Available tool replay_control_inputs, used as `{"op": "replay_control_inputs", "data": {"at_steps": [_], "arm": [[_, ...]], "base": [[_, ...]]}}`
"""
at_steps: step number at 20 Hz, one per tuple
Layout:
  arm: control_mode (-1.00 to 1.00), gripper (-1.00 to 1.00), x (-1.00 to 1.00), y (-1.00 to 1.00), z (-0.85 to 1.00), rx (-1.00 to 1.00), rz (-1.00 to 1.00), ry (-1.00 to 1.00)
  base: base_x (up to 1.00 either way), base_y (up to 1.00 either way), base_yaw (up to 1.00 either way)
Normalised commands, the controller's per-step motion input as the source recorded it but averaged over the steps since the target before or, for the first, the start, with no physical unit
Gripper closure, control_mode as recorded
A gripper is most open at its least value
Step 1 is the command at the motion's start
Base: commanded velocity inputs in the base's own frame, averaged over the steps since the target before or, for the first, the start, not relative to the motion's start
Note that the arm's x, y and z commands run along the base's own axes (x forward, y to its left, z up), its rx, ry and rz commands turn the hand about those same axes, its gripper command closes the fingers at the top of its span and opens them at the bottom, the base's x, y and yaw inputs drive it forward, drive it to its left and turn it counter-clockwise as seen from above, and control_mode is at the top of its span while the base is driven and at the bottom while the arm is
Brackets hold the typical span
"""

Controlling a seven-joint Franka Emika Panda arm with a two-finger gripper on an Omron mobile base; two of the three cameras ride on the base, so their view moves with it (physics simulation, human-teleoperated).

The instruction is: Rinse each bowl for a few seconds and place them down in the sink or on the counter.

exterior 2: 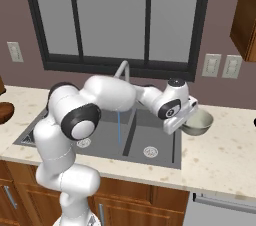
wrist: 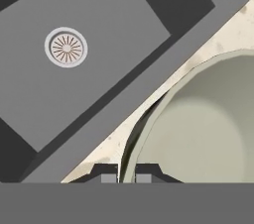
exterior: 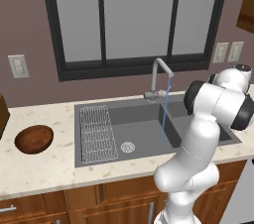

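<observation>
The gripper [wrist: 126,178] is pinching the rim of the grey-green bowl [wrist: 208,134], holding it over the counter [exterior 2: 225,155] just right of the sink [exterior 2: 155,140]. Water is running from the faucet [exterior: 161,77], and the brown bowl [exterior: 33,139] is sitting on the counter left of the sink.

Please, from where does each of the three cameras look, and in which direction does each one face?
Left base view: behind the arm, on its left, facing forward and down at the sink; arm at lower right.
Right base view: behind, on its right, same direction; arm at lower left, gripper holding the grey-green bowl.
Hand view: on the hand, looking down at the bowl's rim between the fingertips.
Shared: both base views show the faucet running.
</observation>
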Motion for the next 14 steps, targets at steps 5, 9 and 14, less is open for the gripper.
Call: {"op": "replay_control_inputs", "data": {"at_steps": [5,9,14], "arm": [[-1.0,1.0,0.0,-0.07,-0.18,0.03,0.0,0.0],[-1.0,1.0,0.0,-0.06,-0.16,0.03,0.0,0.0],[-1.0,1.0,0.01,-0.04,-0.2,0.02,0.0,0.0]], "base": [[0.0,0.0,0.0],[0.0,0.0,0.0],[0.0,0.0,0.0]]}}
